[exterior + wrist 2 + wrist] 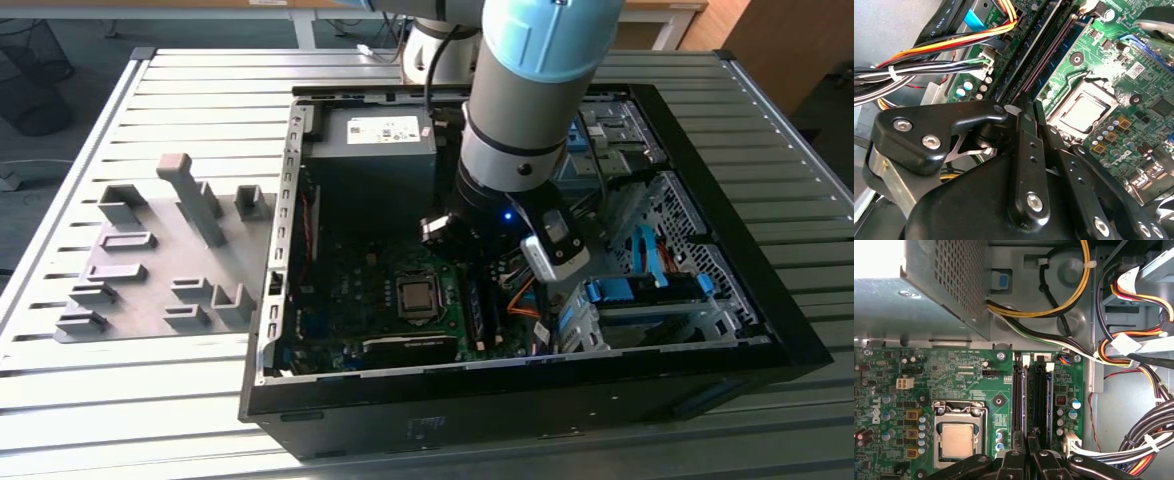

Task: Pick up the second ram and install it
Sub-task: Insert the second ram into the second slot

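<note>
The second ram point(1020, 400) is a thin stick seen edge-on, standing in the motherboard slot nearest the processor socket point(956, 437). In the second wrist view the second ram point(1051, 55) has a bluish sheen, and its near end runs in between my black fingers. My gripper point(1027, 440) is shut on that end, also in the second wrist view point(1038, 112). How deep the stick sits in its slot is unclear. In the exterior view my arm's wrist point(505, 215) reaches down into the open computer case point(287, 330), over the board.
Another stick point(1050, 395) stands two slots away, beside capacitors. Cable bundles point(1134, 360) hang close by. The power supply box point(929, 285) borders the board. Blue drive brackets point(641, 290) sit at the exterior view's right. Grey holder blocks point(160, 250) lie outside the case.
</note>
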Robot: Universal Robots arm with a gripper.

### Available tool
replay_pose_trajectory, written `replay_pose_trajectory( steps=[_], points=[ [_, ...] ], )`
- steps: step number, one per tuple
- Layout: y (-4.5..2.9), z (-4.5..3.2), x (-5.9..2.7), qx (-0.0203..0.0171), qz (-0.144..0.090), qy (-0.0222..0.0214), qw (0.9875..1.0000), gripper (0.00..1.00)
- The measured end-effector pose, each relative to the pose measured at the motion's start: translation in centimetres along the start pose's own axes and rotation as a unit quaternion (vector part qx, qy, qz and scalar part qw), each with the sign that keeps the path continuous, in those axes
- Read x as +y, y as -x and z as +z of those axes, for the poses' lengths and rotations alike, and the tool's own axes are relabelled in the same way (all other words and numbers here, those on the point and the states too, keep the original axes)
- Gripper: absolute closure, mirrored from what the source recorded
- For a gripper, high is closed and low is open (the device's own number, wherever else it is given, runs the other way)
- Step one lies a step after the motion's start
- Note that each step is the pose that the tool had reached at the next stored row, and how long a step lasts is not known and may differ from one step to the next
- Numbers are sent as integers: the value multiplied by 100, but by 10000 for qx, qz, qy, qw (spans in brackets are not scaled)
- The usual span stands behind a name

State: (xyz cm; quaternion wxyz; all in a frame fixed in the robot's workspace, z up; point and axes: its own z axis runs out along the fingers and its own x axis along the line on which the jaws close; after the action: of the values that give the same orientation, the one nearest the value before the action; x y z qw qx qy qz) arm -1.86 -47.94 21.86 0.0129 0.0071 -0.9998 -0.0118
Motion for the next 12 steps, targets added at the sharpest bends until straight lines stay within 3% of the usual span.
replay_pose_trajectory(
  steps=[12],
  points=[
    [1,22,-26,-3,116,4,9999,86]
  ],
)
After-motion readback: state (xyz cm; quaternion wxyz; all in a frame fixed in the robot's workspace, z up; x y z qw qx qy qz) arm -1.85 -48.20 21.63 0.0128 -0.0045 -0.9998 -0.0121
